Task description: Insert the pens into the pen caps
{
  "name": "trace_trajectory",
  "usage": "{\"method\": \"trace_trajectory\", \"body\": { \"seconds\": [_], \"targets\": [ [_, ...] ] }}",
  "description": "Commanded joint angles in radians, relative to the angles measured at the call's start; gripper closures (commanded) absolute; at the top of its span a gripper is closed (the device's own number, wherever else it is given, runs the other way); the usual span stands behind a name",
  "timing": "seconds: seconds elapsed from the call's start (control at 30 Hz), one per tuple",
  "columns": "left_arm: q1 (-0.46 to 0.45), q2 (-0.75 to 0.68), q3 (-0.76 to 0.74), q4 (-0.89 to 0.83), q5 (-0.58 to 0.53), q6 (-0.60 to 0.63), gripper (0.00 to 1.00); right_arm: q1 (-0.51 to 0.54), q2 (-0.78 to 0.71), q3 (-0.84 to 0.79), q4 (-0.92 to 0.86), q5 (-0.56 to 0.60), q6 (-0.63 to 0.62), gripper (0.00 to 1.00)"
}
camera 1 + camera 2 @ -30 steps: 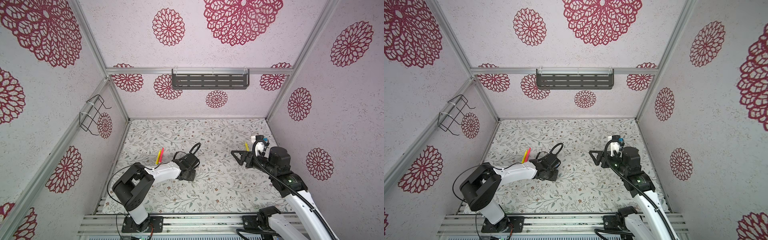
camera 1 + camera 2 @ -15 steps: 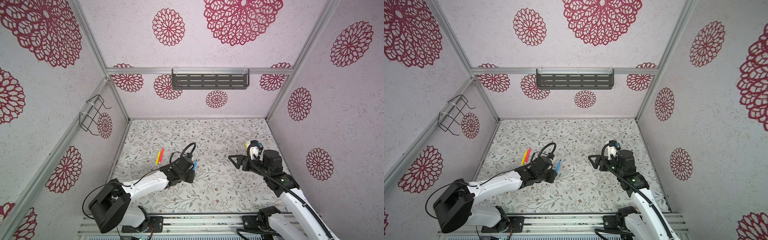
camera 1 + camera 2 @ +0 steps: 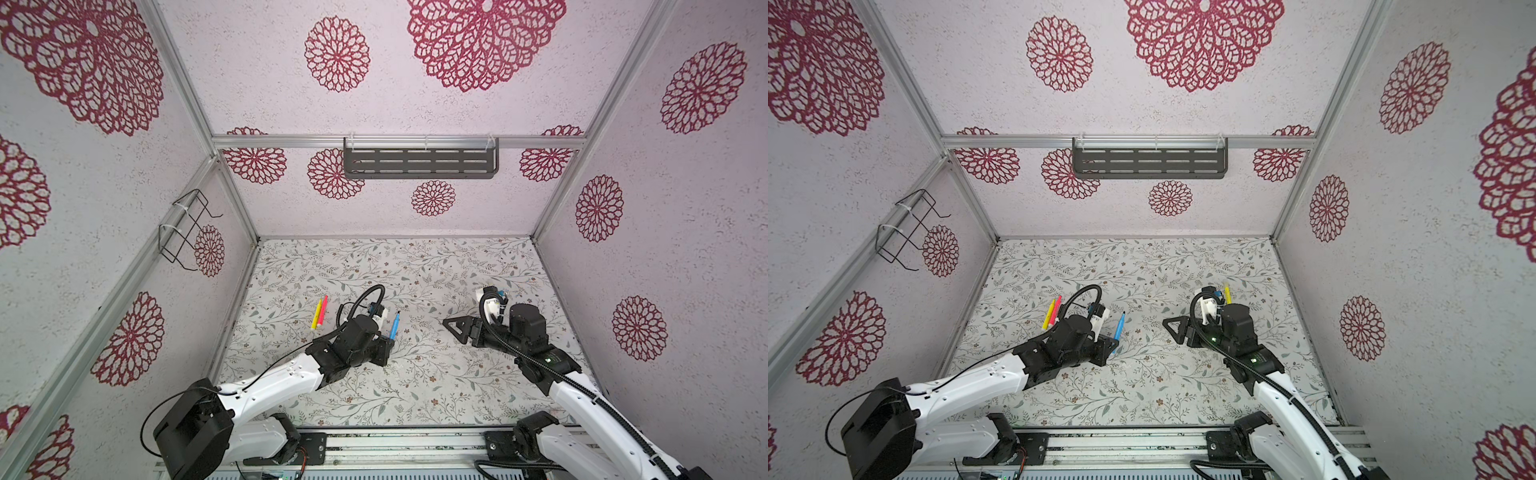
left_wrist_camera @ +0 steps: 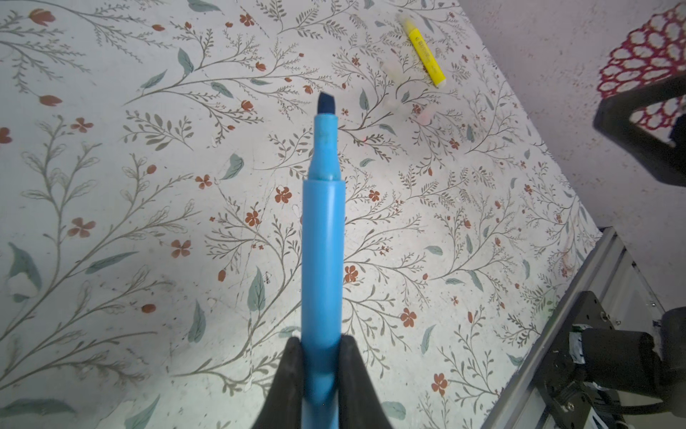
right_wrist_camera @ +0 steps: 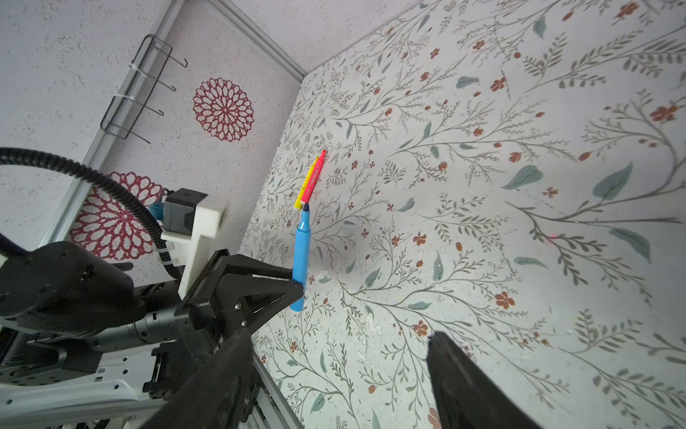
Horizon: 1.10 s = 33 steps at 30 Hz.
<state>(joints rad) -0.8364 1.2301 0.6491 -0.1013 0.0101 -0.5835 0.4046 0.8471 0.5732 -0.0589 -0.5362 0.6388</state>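
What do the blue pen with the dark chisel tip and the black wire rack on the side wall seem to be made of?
The blue pen looks like smooth, slightly glossy plastic: a soft highlight runs along its barrel. Its dark tip seems matte, probably felt. The black wire rack appears to be thin bent metal wire, dark-coated; whether paint or plastic, I cannot tell.

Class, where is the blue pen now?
In both top views the blue pen is clamped in the left gripper, left of centre, right of the yellow pen and pink pen.
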Motion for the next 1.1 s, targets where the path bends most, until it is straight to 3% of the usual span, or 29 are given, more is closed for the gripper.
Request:
{"method": "trace_trajectory", "body": {
  "seconds": [0.0, 0.43, 1.07],
  "targets": [
    [-0.018, -0.038, -0.015, 0.065, -0.004, -0.015, 0.94, 0.045, 0.025, 0.002, 0.098, 0.012, 0.034, 0.24],
    [-0.061, -0.082, -0.025, 0.095, -0.021, -0.016, 0.93, 0.219, 0.214, 0.057, 0.227, 0.051, 0.049, 0.31],
    [-0.081, -0.103, -0.048, 0.133, -0.03, -0.021, 0.93, 0.345, 0.382, 0.13, 0.34, 0.082, 0.076, 0.37]
  ]
}}
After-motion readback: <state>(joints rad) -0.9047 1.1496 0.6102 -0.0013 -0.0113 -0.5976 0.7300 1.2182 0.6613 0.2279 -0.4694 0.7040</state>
